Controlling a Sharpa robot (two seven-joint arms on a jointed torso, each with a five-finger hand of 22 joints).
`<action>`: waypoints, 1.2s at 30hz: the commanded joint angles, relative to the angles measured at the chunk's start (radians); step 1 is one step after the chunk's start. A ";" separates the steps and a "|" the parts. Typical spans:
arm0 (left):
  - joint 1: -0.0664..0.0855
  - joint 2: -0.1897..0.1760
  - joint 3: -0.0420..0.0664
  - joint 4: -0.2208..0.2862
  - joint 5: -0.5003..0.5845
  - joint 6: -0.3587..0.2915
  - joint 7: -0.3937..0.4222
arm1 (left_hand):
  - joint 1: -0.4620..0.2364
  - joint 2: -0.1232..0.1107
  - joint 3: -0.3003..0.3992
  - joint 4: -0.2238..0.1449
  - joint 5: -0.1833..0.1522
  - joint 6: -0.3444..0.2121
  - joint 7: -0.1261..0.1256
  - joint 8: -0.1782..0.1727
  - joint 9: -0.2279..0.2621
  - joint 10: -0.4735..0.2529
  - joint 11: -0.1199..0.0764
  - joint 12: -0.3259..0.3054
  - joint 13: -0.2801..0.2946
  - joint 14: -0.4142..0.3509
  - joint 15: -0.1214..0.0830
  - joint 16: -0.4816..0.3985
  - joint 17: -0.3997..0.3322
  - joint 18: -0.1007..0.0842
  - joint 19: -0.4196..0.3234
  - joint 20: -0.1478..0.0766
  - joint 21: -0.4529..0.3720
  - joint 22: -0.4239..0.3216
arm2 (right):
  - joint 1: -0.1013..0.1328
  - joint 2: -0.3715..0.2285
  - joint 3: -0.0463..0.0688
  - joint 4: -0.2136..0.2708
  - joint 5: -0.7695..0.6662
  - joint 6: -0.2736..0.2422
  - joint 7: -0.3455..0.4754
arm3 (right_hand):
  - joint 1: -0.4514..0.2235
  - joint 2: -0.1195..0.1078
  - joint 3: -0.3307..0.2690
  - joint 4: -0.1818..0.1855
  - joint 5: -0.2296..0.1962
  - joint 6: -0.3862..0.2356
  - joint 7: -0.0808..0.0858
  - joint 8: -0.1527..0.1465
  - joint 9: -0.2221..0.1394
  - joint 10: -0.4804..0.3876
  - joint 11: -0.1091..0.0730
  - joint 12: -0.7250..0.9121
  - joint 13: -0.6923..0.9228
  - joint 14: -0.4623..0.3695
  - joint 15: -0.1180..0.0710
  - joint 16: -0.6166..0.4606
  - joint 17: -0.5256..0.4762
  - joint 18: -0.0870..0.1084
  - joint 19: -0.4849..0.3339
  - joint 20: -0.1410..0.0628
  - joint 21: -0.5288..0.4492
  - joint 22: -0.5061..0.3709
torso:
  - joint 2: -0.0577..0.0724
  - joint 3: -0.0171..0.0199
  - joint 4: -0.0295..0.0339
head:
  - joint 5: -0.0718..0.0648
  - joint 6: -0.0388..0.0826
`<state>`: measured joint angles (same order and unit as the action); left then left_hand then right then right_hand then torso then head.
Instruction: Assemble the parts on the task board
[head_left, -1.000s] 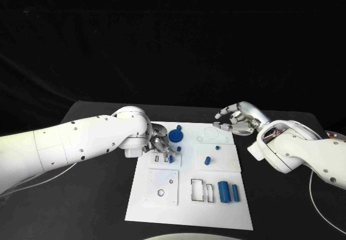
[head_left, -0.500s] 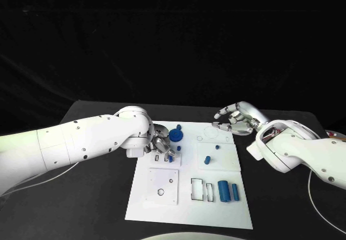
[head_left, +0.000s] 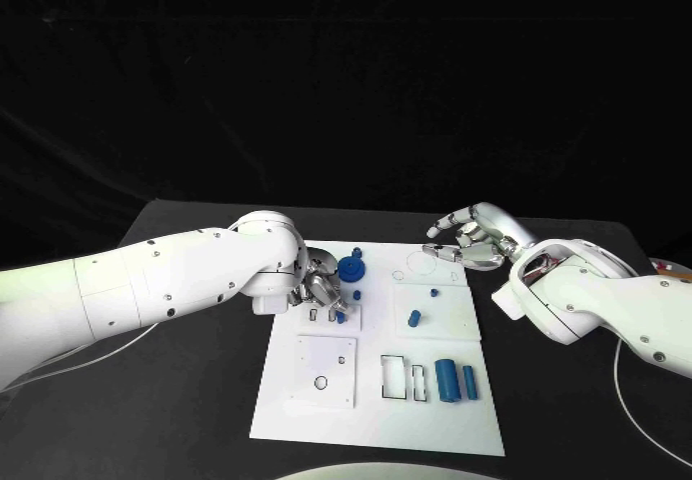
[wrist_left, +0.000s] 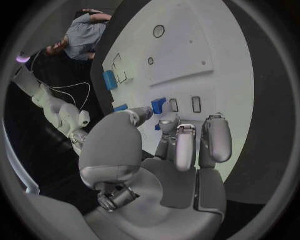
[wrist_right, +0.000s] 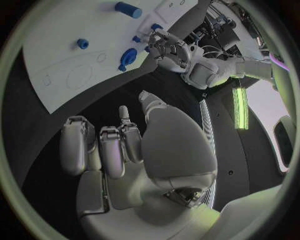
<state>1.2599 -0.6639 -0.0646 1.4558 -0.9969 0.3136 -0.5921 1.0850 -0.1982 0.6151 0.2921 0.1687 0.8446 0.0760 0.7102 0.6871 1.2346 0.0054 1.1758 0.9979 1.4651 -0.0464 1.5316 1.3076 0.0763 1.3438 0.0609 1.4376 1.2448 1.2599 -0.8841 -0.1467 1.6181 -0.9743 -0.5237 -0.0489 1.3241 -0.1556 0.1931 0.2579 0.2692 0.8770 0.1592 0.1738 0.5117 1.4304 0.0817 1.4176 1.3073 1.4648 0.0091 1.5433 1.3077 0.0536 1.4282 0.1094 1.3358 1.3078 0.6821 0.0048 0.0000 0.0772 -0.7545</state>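
The small blue part (wrist_left: 159, 105) is sitting at a slot on the task board (head_left: 378, 420), pinched by the left robot hand (head_left: 320, 290) (seating seems underway); next, pressing straight down. The right robot hand (head_left: 470, 240) is hovering empty, fingers loosely curled.

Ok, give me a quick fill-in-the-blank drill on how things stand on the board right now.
1. The left hand holds a small ____ part just above the rectangular slots on the task board.
2. The right hand hovers at the board's far right corner and holds ____.
3. Two blue cylinders lie side by side near the board's ____ edge, beside two outlined rectangular slots.
4. The large blue gear sits next to the ____ hand.

Missing words: blue; nothing; right; left
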 joint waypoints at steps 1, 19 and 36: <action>0.001 0.003 0.000 0.000 0.015 0.018 0.009 | 0.020 -0.018 0.054 -0.004 -0.001 0.001 -0.005 0.000 0.010 -0.008 -0.004 -0.001 0.001 0.084 -0.006 0.005 0.204 -0.006 -0.003 0.002 0.005 0.002 | -0.002 0.001 0.000 -0.001 -0.011 0.015 -0.001 | 0.009 -0.001 0.001 0.007 0.002 0.002 -0.001 0.003 0.001 -0.003 -0.007 -0.002 0.092 0.080 -0.007 -0.004 0.145 0.009 -0.002 -0.002 -0.003 0.062 | 0.000 0.0001 -0.0001 | 0.000 -0.001; 0.001 -0.016 0.005 0.029 0.130 -0.072 0.045 | 0.091 -0.031 0.363 -0.139 -0.005 -0.025 -0.017 0.103 0.157 0.032 -0.017 0.032 0.041 0.091 -0.019 0.016 0.223 -0.009 0.005 -0.009 0.014 0.022 | -0.006 0.003 0.000 -0.004 -0.008 0.016 0.000 | 0.010 0.001 0.002 0.009 0.007 0.002 -0.001 0.004 0.001 -0.003 -0.007 -0.002 0.092 0.079 -0.007 -0.004 0.144 0.009 -0.004 -0.002 -0.006 0.060 | -0.001 0.0000 0.0005 | 0.000 0.001; -0.006 -0.102 0.009 0.106 0.047 -0.198 0.066 | 0.087 -0.052 0.393 -0.169 0.005 -0.021 -0.020 0.112 0.181 0.051 -0.021 0.053 0.066 0.098 -0.023 0.027 0.241 -0.011 0.015 -0.013 0.021 0.035 | -0.007 -0.002 0.000 -0.005 -0.007 0.017 0.001 | 0.004 0.005 0.000 0.017 0.010 0.002 -0.001 0.006 0.001 -0.002 -0.007 -0.002 0.091 0.079 -0.007 -0.005 0.143 0.009 -0.004 -0.002 -0.008 0.059 | -0.001 0.0017 0.0023 | 0.001 0.001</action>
<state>1.2560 -0.7625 -0.0560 1.5523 -0.8926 0.1767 -0.5546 1.1617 -0.2474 0.8720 0.2524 0.1697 0.8204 0.0642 0.8165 0.7386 1.2817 -0.0162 1.2257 1.0634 1.4650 -0.0607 1.5542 1.3074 0.0764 1.3539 0.0508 1.4538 1.2800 1.2535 -0.8855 -0.1468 1.6122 -0.9738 -0.5198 -0.0494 1.3241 -0.1556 0.1933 0.2693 0.2733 0.8770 0.1592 0.1737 0.5113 1.4304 0.0817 1.4176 1.3079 1.4648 0.0091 1.5433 1.3074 0.0536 1.4283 0.1094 1.3322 1.3074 0.6812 0.0059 0.0020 0.0763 -0.7535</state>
